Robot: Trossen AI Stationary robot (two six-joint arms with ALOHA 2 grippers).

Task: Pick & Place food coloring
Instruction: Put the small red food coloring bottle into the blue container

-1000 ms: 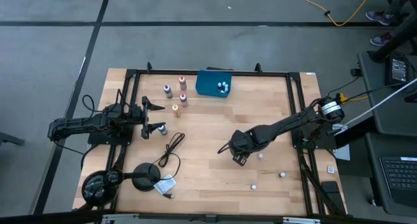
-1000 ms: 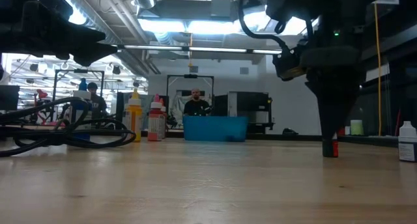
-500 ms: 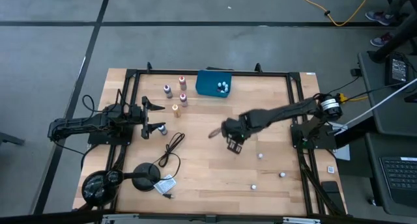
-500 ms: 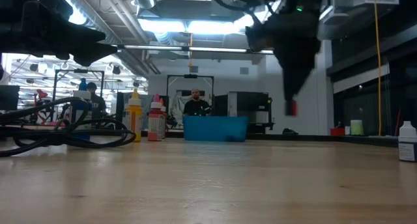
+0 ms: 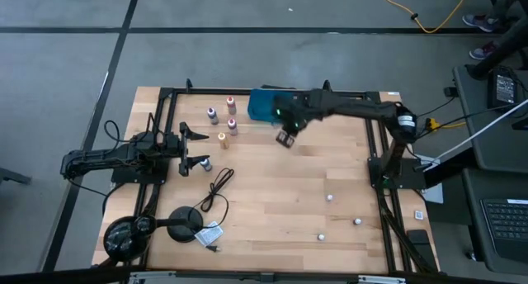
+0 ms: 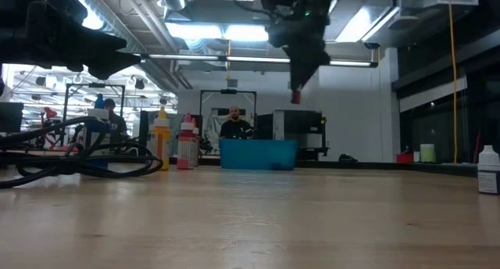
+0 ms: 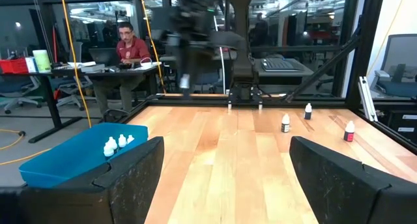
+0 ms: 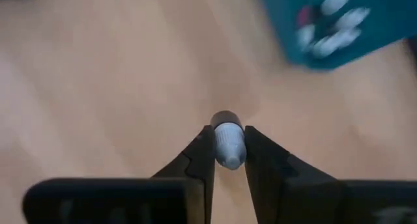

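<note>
The right claw (image 8: 228,160) is carrying a clenched food coloring bottle (image 8: 229,143) toward the teal tray (image 5: 262,106) — next, centring over it and releasing.

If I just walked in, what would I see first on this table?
First, the right gripper pinching a tiny food coloring bottle up in the air, close beside the teal tray at the table's far edge. That tray has a few little bottles inside. The left gripper waits open at the table's left side, near five more bottles standing on the wood.
</note>
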